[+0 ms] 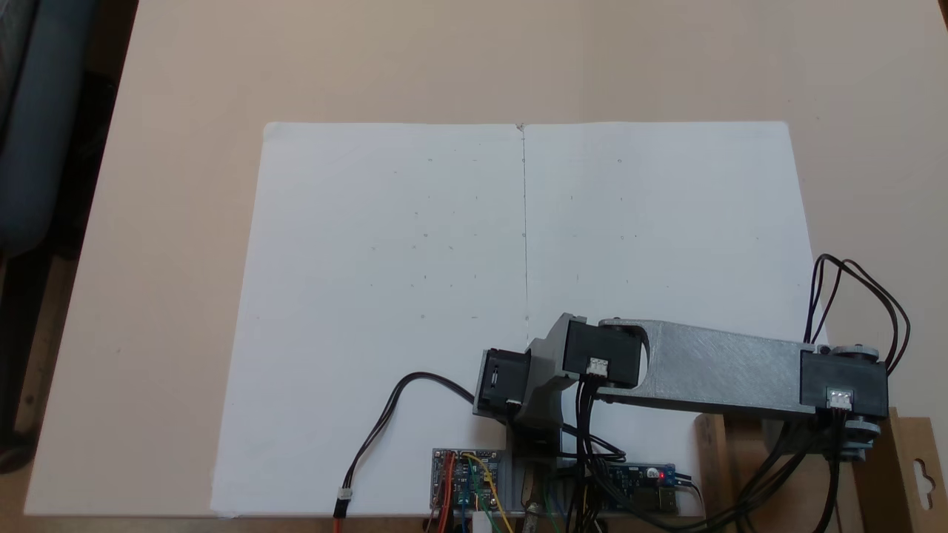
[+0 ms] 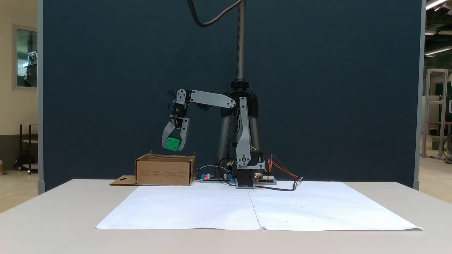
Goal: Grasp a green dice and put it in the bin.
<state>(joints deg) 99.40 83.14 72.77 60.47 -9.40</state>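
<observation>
In a fixed view the green dice (image 2: 172, 144) hangs a little above the bin (image 2: 165, 170), a low brown cardboard box at the table's back left. My gripper (image 2: 172, 146) points down and is shut on the dice, one grey finger on each side. The bin's flap (image 2: 120, 181) with its slotted hole lies flat on the table to the box's left. From above, the arm (image 1: 711, 366) reaches right over the bin's corner (image 1: 907, 459) at the lower right; the gripper and dice are hidden under the arm there.
A large white paper sheet (image 1: 518, 296) covers the middle of the beige table. Circuit boards (image 1: 466, 474) and cables sit by the arm's base. A tripod (image 2: 241, 106) stands behind the base, before a dark blue partition.
</observation>
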